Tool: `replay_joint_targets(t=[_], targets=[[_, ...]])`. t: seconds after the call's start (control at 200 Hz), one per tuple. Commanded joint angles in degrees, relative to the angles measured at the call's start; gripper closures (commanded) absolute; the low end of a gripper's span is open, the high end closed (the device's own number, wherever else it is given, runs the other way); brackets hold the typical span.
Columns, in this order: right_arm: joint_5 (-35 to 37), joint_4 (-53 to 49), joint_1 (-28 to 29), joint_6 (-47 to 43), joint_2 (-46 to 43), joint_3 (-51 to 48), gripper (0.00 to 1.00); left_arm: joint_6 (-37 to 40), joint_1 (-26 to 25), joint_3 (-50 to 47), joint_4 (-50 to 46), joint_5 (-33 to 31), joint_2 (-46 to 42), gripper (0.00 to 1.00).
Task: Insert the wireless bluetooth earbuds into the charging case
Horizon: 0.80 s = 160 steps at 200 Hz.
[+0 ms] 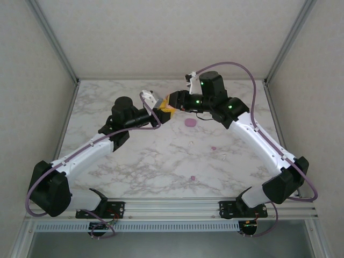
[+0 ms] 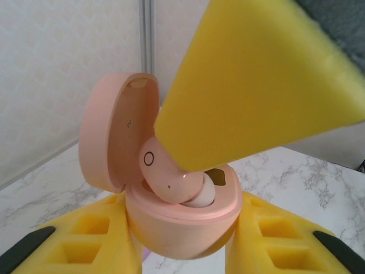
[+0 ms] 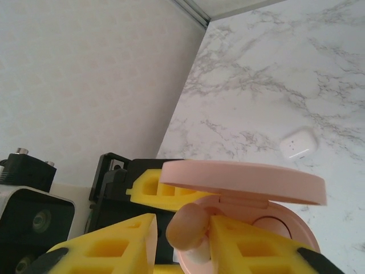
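Left jaws are clamping the open pink case [image 2: 188, 225], holding it up off the tabletop [image 1: 134, 156]. Right jaws are standing narrow about a pink bud [image 2: 171, 177], which is leaning half into one pocket; cannot tell whether they are gripping it.

Step, as I judge: seating this bud. Next move is calling for a light press down, then a clean release.

Counting:
- Three cases: pink, purple case [image 1: 190, 122], white case [image 3: 298, 142].
- One pink bud.
- Loose on the tabletop: purple bud [image 1: 192, 177] and a second purple bud [image 1: 213, 148].
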Motion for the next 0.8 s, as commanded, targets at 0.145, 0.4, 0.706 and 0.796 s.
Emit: replay_joint_targets(t=[0.145,0.4,0.706,0.796], targets=[[1.76,-3.87,0.22,-1.33,-0.97,2.12,0.67,0.49,-0.32,0.62,4.09,0.76,-1.65,0.89],[-0.33,-4.13,0.23,-1.72,-0.64,3.10,0.69,0.74,-0.32,0.74,3.82,0.85,-1.65,0.89],[-1.15,-6.50,0.21,-3.45,-1.12,4.12,0.69,0.69,-0.32,0.76,4.16,0.49,-1.65,0.89],[-0.92,-6.94,0.21,-3.64,-1.47,4.29,0.69,0.63,-0.32,0.82,4.26,0.50,-1.52,0.89]])
